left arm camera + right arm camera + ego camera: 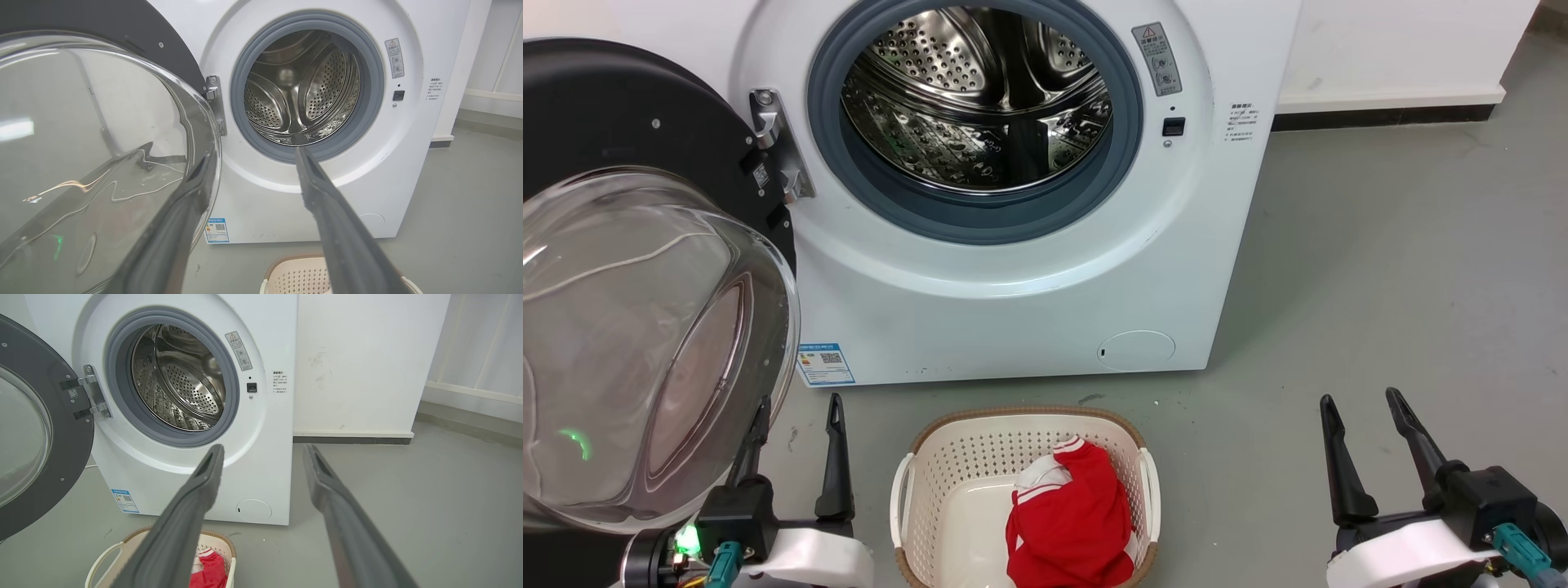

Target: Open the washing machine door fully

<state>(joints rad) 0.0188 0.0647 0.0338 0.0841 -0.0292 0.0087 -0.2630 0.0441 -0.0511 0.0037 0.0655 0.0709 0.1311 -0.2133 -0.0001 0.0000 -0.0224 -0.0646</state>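
1. Two dark-fingered pincers sit low in the head view. The left pincer and the right pincer both have their fingers spread wide and grip nothing.
2. The big white front-loading washing machine stands on the grey floor. Its very large round washing machine door, with a black rim and a bulging clear glass bowl, stands open on the metal hinge at the left of the opening. The grey rubber gasket and the perforated steel drum are exposed.
3. The head view looks through the glass bowl at the left pincer's outer finger. The left wrist view puts that finger along the bowl's edge; I cannot tell whether they touch.
4. The right wrist view shows the door's flat black inner face and a white wall right of the machine.
5. A white perforated laundry basket with a brown rim stands on the floor just before the machine's front, between the pincers. It holds a red-and-white garment.
6. The door covers the machine's lower left front.
7. A blue label with a QR code sits at the front's lower left corner, and a grey warning sticker with a triangle sits upper right of the opening. Their print is too small to read. A round cap sits low on the right.
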